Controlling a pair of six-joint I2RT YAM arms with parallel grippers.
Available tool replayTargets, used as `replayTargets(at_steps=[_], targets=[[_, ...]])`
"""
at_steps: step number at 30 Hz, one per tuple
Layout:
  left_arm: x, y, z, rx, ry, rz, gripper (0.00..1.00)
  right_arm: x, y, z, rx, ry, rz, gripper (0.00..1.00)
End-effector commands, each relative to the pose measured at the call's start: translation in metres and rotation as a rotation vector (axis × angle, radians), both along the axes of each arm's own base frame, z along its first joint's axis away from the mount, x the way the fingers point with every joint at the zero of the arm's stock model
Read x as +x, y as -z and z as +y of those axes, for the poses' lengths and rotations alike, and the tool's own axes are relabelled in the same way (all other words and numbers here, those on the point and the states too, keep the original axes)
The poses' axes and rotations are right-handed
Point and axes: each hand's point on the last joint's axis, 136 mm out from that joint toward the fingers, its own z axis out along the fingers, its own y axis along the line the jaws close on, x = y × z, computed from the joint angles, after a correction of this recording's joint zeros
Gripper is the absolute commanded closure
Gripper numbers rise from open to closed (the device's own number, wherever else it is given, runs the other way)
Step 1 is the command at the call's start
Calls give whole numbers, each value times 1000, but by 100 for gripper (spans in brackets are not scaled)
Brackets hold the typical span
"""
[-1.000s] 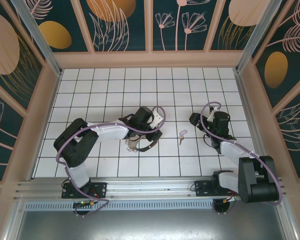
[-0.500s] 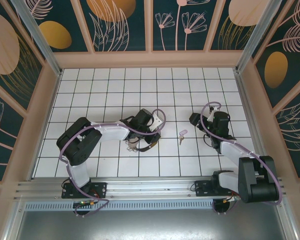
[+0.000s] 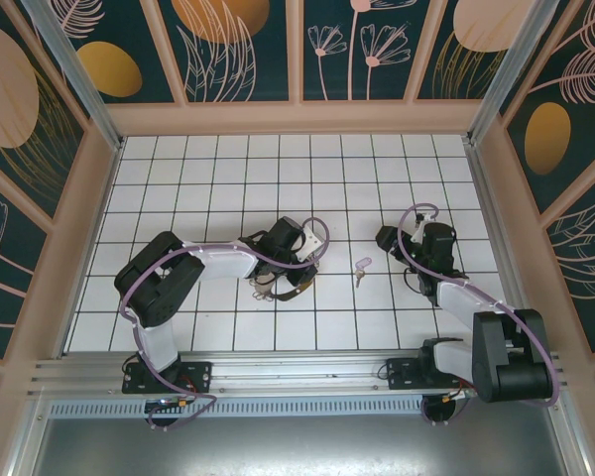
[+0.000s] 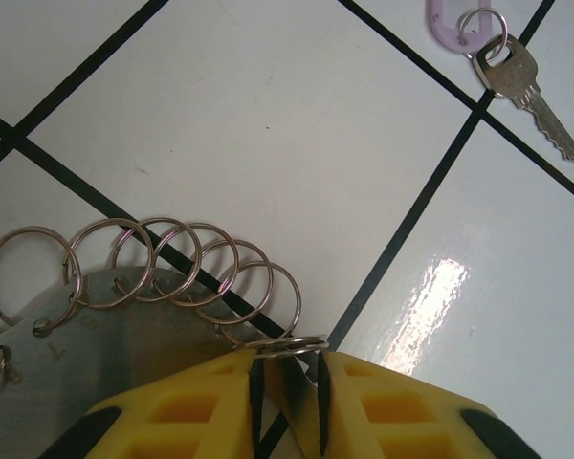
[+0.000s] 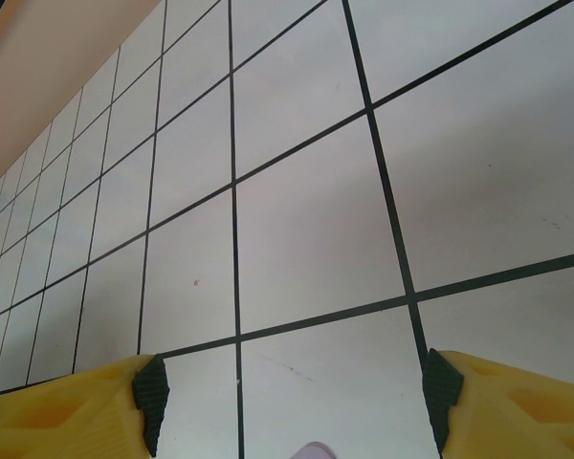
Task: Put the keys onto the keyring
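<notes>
Pinching one small metal ring (image 4: 287, 342) edging the thin beige-grey loop keyring (image 4: 77, 359), the left gripper (image 4: 288, 361) stands narrow. The lilac-headed silvery key (image 4: 513, 73) lies on the tiles to its right, beside the widely spread right gripper (image 5: 292, 406).

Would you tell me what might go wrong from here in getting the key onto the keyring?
The left fingers sit on either side of just one thin ring at their very tips, so it may slip or twist out. The neighbouring rings overlap closely, so a second could get caught. The key lies flat on the tile, apart from the keyring, and the open right fingers might nudge it away.
</notes>
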Motion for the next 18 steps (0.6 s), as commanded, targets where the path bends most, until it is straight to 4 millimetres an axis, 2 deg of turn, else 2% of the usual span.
replayTargets(at_steps=[1,6,12,18], targets=[[0,-7,-5,-34,12,-16,78,0,0,2,20,-12,-10,28],[-1,-7,-7,-48,12,-11,85,-2,0,4,28,-19,-7,28],[-3,-8,-7,-56,18,-8,99,-1,-4,7,56,-23,-12,26],[-1,-17,-9,-71,20,-28,100,2,-16,14,74,-54,-39,27]])
